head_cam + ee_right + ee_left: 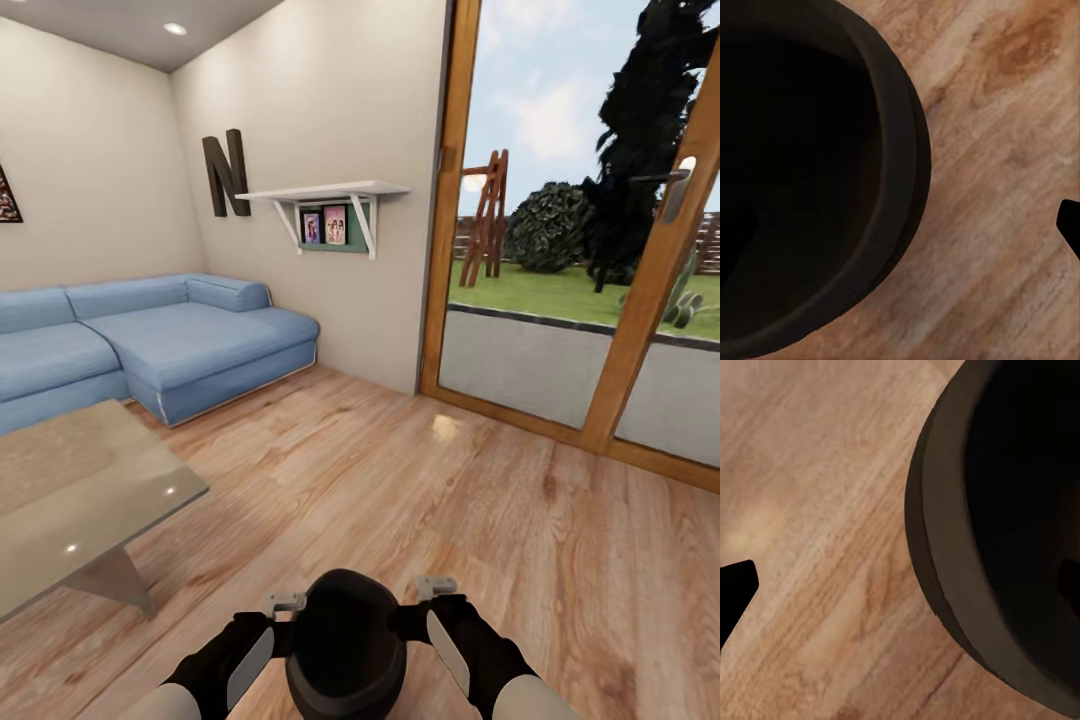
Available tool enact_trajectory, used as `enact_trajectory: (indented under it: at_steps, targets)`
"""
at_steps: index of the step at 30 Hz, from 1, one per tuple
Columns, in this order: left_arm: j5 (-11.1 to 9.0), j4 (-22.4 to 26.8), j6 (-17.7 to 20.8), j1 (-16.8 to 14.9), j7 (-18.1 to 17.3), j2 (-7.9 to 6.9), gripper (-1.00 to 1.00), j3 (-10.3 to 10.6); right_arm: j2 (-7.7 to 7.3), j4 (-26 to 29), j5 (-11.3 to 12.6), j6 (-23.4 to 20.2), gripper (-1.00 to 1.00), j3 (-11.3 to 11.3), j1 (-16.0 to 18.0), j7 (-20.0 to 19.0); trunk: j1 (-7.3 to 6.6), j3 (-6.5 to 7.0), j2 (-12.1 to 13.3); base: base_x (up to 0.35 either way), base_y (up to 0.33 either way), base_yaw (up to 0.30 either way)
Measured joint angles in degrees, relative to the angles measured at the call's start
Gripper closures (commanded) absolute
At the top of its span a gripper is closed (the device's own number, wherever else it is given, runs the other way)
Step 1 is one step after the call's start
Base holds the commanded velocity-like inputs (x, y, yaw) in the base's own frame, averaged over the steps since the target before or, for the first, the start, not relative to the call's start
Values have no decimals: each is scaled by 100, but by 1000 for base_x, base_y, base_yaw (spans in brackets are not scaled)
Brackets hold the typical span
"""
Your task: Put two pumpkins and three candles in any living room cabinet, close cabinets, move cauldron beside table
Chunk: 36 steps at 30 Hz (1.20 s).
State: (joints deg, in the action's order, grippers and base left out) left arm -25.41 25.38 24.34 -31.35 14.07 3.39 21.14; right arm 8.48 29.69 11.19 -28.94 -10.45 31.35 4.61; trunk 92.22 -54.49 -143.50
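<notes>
The matte black cauldron [345, 645] sits low at the bottom centre of the head view, between my two arms, over the wood-plank floor; I cannot tell whether it touches the floor. My left gripper [900, 585] straddles its left rim, one finger [736, 592] outside and far from the wall, the other inside the mouth. On the opposite rim my right gripper [907, 225] stands the same way, with its outer finger [1069, 225] apart from the pot. Both are open. The glossy grey table [60, 500] stands just to the left of the cauldron.
A blue corner sofa [170, 340] fills the far left corner behind the table. Wood-framed glass doors [600, 300] to a garden line the right side. A white wall shelf [330, 195] hangs beside them. Open plank floor [450, 500] stretches ahead and right.
</notes>
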Motion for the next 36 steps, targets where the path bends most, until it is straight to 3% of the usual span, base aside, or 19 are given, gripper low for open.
enact_trajectory:
  at_steps: [12,16,22,36]
  targets:
    - [8,0,11,1,-45,19,-100,46,51,-7,1,0,-100,-9,0,-37,1,0,0,81,0,0]
    - [8,-2,19,1,-208,21,-100,100,53,-39,18,1,-100,-23,0,-341,1,0,0,8,0,0]
    - [17,-8,25,-4,-366,14,-100,147,52,-80,12,0,-100,-23,0,-472,1,0,0,9,3,0]
    - [10,-3,8,-1,-378,17,-100,146,52,-100,9,0,-100,-23,0,-481,1,0,0,40,27,0]
